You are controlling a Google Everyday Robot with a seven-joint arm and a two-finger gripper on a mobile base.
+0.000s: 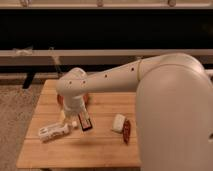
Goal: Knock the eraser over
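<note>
A small dark block with a paler face shows against the wooden table (100, 150) left of centre, leaning slightly. My gripper (71, 118) hangs below the white wrist (74, 92). I cannot tell whether it touches the block. The long white labelled bottle (54, 131) lies on its side below and left of the gripper. My big white arm reaches in from the right and hides the table's right part.
A small white rounded lump (118, 122) and a reddish-brown object (127, 130) lie right of the dark block. An orange-red thing (88, 98) shows partly behind the wrist. A dark shelf and rail (100, 52) run behind the table. Carpet (12, 115) lies to the left.
</note>
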